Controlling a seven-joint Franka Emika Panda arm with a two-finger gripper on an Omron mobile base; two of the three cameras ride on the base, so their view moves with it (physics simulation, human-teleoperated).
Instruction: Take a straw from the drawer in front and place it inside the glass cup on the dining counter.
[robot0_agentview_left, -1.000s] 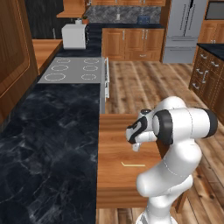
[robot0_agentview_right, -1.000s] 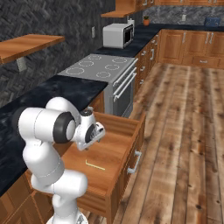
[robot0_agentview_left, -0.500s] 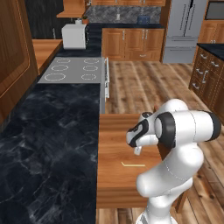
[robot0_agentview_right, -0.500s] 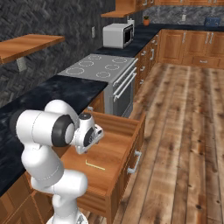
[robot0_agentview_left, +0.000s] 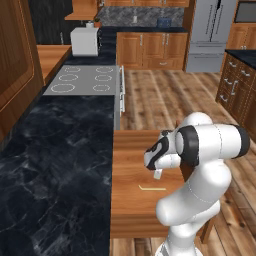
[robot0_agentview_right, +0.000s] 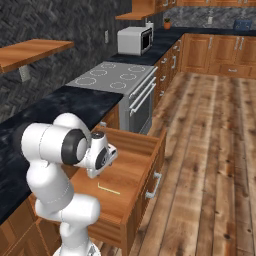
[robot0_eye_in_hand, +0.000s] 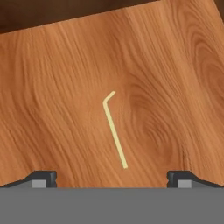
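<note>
The drawer (robot0_agentview_left: 128, 205) (robot0_agentview_right: 131, 165) stands pulled out below the black worktop, its flat wooden bottom (robot0_eye_in_hand: 61, 87) bare. On that bottom lies the straw (robot0_agentview_left: 152, 188) (robot0_agentview_right: 108, 189) (robot0_eye_in_hand: 114, 131), thin and pale yellow with a short bent end. My gripper (robot0_agentview_left: 157, 173) (robot0_agentview_right: 95, 173) (robot0_eye_in_hand: 111, 179) hangs a little above it, pointing down. In the hand view the straw lies between the two fingertips (robot0_eye_in_hand: 41, 178), which stand wide apart and hold nothing. The glass cup and the dining counter are out of view.
A black marble worktop (robot0_agentview_left: 55, 165) runs along the drawer's left, with a cooktop (robot0_agentview_left: 82, 80) and a microwave (robot0_agentview_right: 134, 40) further on. The drawer's silver handle (robot0_agentview_right: 154, 185) faces the wooden floor (robot0_agentview_right: 210, 150). Wooden cabinets and a fridge (robot0_agentview_left: 210, 35) line the far wall.
The hand has come down a little toward the drawer bottom, over the straw. The jaws stay wide apart and the straw has not moved.
</note>
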